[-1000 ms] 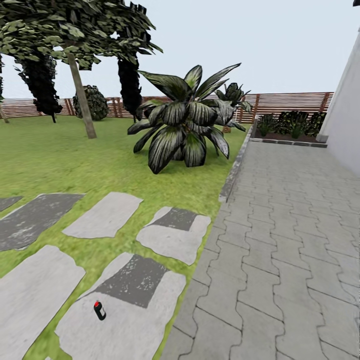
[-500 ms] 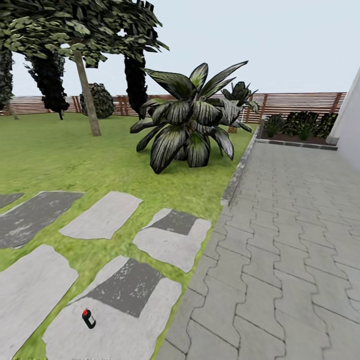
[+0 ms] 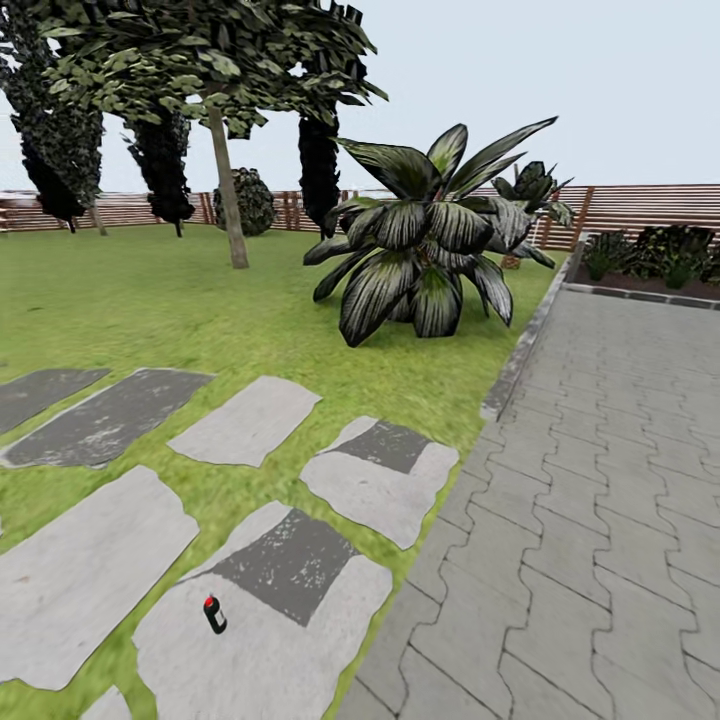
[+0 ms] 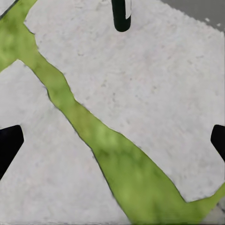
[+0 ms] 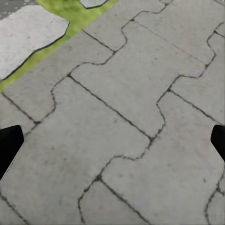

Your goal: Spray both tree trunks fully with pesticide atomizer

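The atomizer point(image 3: 214, 615) stands upright on a pale stepping stone point(image 3: 290, 650), near and a little left in the head view, with a red spot at its upper end and a dark body. It is small there and its trigger head is hard to make out. In the left wrist view a dark rounded stub point(image 4: 121, 15) pokes in at the frame edge over the same sort of stone; it is probably the atomizer's body, but it is cut off, so that is a guess.

The step in hand looks like the approach: nothing is held. The left pincer point(image 4: 112, 140) shows only as two dark tips at opposite edges of its view, spread wide over stone and a strip of grass. The right pincer point(image 5: 112, 140) is likewise spread, over grey paving point(image 5: 122, 112).

The next move calls for bringing the base closer, lowering the left arm and lining the spread tips across the standing bottle's body.

Farther off, a striped-leaf plant point(image 3: 430, 240) stands at the lawn's right side and a slim-trunked tree point(image 3: 228, 185) left of centre, before the fence point(image 3: 630, 205). I see no thick mottled trunks among them; the trees to spray cannot be picked out yet.
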Available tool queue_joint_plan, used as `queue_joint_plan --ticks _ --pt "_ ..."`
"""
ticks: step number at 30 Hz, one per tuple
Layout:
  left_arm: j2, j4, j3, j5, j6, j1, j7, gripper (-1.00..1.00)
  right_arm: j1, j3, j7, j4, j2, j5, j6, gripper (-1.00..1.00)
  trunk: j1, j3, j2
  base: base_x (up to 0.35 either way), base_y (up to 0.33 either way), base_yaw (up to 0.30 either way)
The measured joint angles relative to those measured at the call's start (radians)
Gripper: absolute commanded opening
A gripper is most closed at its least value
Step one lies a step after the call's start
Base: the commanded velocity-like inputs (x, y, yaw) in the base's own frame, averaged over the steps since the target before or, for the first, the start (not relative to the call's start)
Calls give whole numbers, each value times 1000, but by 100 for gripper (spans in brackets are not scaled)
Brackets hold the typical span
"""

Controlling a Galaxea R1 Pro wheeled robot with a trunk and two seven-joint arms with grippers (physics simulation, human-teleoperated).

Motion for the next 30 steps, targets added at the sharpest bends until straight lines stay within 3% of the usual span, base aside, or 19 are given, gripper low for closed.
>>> queue_joint_plan --ticks 8,19,22,26,27,28,30 --pt "-4 -10 53 0 -3 1 -4 100 0 -6 -5 1 -5 0 0 100 0 -2 0 0 161 251" --pt "2 -19 48 -9 7 -12 2 100 0 -6 -4 -4 -7 0 0 100 0 -3 0 0 48 23" --pt "2 -68 41 -19 23 -60 0 100 -1 -5 -3 -31 -6 0 1 100 0 -2 0 0 1 0" --pt "-5 -103 39 -60 110 -143 -2 100 -11 -4 0 -203 -7 1 8 100 0 -2 0 0 0 0" --pt "-12 -111 39 -89 154 -197 -4 100 -41 -2 -3 -310 7 -1 64 100 0 -3 0 0 0 0" --pt "-10 -112 38 -93 161 -260 -5 100 -97 -2 -4 -381 17 -2 105 100 0 -2 0 0 0 0" --pt "-4 -112 38 -97 169 -285 -5 100 -139 -1 -5 -417 36 -4 201 100 0 -2 0 0 0 0"
